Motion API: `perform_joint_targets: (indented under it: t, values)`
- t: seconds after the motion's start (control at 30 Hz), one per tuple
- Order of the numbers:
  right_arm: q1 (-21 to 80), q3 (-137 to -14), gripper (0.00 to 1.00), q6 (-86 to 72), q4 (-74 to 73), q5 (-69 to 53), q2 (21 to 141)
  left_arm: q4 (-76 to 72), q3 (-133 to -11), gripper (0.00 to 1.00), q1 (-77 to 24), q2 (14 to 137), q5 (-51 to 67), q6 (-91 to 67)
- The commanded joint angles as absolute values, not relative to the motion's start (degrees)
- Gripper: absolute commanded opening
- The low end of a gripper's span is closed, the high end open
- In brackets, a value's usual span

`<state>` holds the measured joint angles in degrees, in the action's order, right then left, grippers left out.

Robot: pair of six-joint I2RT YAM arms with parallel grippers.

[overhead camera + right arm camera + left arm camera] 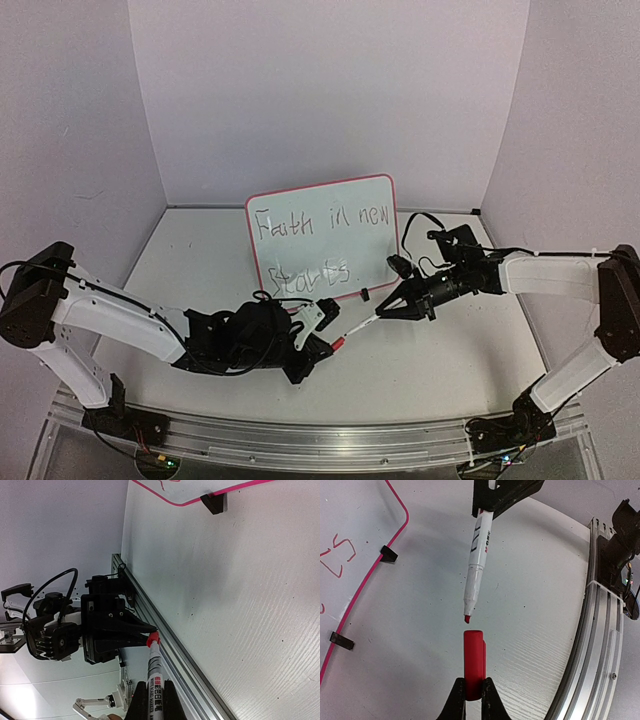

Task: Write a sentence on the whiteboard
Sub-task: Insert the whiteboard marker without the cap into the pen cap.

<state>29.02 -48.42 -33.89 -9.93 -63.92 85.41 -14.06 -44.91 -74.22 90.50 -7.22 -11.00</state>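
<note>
Pale counter (450, 370) under flat light, metal rail (330, 440) along its near edge; just past that, the left tool (474, 695) is pinched tight on a red cap (474, 655), open end facing the marker (480, 545); the right tool (154, 700) is clamped on that marker's white barrel, red tip right at the cap's mouth, not quite touching; behind them the whiteboard (375, 265) stands on black feet (388, 554) towards the back of the counter; the sentence (275, 227) reads "Faith in new starts", two lines; plain walls (330, 90) beyond.
</note>
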Motion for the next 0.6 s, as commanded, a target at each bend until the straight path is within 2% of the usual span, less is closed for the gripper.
perform_joint_targets:
  t: [0.0, 0.57]
  values:
    - [28.9, -48.2, 0.00, -33.0, -8.7, -66.0, 85.8, -16.6, -45.1, 0.00, -74.2, 89.8, -6.7, -12.0]
    - [29.8, -47.6, 0.00, -32.6, -8.8, -67.5, 86.4, -18.3, -45.8, 0.00, -74.2, 90.9, -4.7, -12.2]
